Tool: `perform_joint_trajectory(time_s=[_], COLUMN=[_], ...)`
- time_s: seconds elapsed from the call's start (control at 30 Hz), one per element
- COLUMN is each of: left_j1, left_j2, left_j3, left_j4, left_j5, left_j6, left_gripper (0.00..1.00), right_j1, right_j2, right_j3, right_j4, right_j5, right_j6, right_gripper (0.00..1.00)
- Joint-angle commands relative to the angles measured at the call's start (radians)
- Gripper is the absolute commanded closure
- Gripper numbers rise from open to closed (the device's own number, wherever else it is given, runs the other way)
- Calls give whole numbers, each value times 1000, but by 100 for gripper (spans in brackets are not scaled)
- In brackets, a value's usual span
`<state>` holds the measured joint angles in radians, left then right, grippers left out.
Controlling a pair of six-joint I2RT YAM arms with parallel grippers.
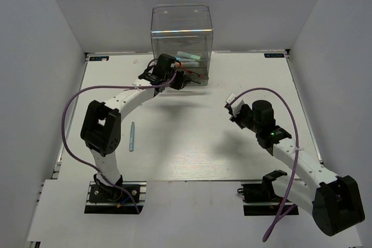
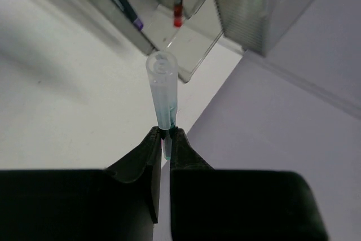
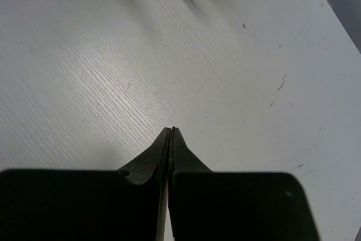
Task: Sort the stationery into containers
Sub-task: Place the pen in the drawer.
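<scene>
At the open drawer (image 2: pixel 197 43) of the tall clear plastic cabinet (image 1: pixel 181 24) | slim mint-green clear-capped pen (image 2: pixel 162 91) is being pinched by the left gripper (image 2: pixel 165 135) | step: drop-off; release over the drawer is being called for | right gripper (image 3: pixel 171 132) is being shown pressed together, empty

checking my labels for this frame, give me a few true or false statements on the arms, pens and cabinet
1. The left end effector grips a mint green pen. True.
2. The right end effector holds a pen. False: it is shut on nothing.
3. A light blue pen lies on the table. True.
4. The clear cabinet is empty. False: pens show inside it.
</scene>
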<state>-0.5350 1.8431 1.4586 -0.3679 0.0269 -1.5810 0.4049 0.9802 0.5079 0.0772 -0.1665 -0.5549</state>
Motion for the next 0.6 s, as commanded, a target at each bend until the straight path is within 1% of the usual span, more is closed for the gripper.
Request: perform_joint_trajectory(time_s=[0.0,0.13,0.27,0.47,0.57], left_j1=[15,35,44,44,44], left_j2=[2,44,70,100,100], left_j3=[32,78,89,88,78], left_j4=[60,31,20,26,69], left_j5=[-45,-79,-114,-146,-166], left_j6=[-62,-89,-138,-200,-240], left_gripper=[100,100,100,100,100], right_j1=[-8,-6,-6,-6,-6], right_j2=[-20,-21,-23,-23,-21], right_j3=[-3,-9,-6,-2,0], right_j4=[32,33,32,22,16], right_j5=[-5,-8,-10,-21,-27], right_j6=[1,1,-3,-7,-7], right_gripper=[100,100,100,100,100])
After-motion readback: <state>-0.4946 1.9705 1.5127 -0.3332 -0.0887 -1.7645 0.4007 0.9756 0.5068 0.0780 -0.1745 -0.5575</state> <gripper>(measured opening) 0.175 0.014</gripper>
